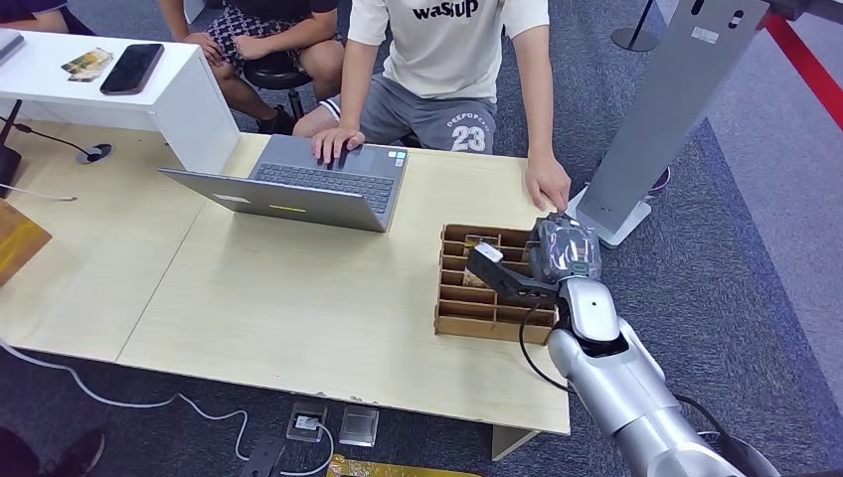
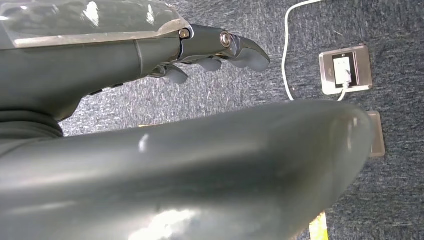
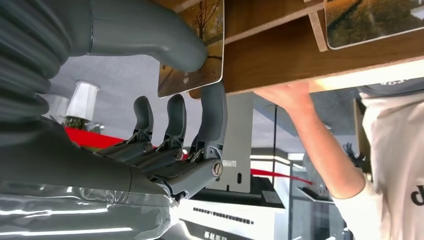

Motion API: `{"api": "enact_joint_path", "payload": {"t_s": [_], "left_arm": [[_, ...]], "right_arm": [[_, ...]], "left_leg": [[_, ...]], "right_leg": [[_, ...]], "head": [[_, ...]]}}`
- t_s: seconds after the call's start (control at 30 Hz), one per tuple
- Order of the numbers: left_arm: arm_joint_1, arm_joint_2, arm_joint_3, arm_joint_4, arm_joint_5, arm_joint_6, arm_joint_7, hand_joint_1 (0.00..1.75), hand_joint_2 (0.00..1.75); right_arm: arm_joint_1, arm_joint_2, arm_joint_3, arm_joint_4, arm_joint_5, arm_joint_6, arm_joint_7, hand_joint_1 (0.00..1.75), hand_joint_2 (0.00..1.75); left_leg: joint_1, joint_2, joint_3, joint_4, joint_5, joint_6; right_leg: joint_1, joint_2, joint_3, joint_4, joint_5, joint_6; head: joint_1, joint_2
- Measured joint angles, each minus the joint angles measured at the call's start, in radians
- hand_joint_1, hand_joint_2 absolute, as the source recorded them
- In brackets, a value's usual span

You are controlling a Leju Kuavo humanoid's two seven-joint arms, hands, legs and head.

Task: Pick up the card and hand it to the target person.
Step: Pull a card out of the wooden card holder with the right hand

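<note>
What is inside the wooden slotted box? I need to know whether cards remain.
The box holds one card pinched by the right hand, another card beside it. The hand covers the far slots.

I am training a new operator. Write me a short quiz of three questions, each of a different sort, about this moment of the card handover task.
1. True or false: the right hand pinches a card at the wooden slotted tray.
2. Multiple choice: what rests under the seated person's hand on the far side of the table? A) a phone B) the laptop C) the tray
3. Short answer: what does the left hand hold as it hangs over the carpet?

Key
1. True: the thumb and a finger close on the card's edge.
2. B.
3. Nothing is seen in it; its fingers are stretched out, only slightly bent.
</note>
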Motion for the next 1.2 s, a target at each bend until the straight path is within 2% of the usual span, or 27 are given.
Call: {"api": "enact_joint_path", "payload": {"t_s": [0.3,0.53,1.2], "left_arm": [[0.000,0.000,0.000,0.000,0.000,0.000,-0.006,0.00,0.00],[0.000,0.000,0.000,0.000,0.000,-0.001,-0.007,0.00,0.00],[0.000,0.000,0.000,0.000,0.000,-0.002,-0.010,0.00,0.00]], "right_arm": [[0.002,0.001,0.000,0.000,0.018,-0.001,0.012,1.31,1.75],[0.004,0.001,0.000,-0.001,0.023,-0.002,0.012,1.65,1.75],[0.042,-0.005,-0.019,-0.062,0.060,-0.007,0.013,1.64,1.75]], "left_leg": [[0.000,0.000,0.000,0.000,0.000,0.000],[0.000,0.000,0.000,0.000,0.000,0.000],[0.000,0.000,-0.001,0.000,0.000,0.000]], "right_leg": [[0.000,0.000,0.000,0.000,0.000,0.000],[0.000,0.000,0.000,0.000,0.000,0.000],[0.000,0.000,-0.002,0.000,0.000,0.000]], "head": [[0.000,0.000],[0.000,0.000],[0.000,0.000]]}}
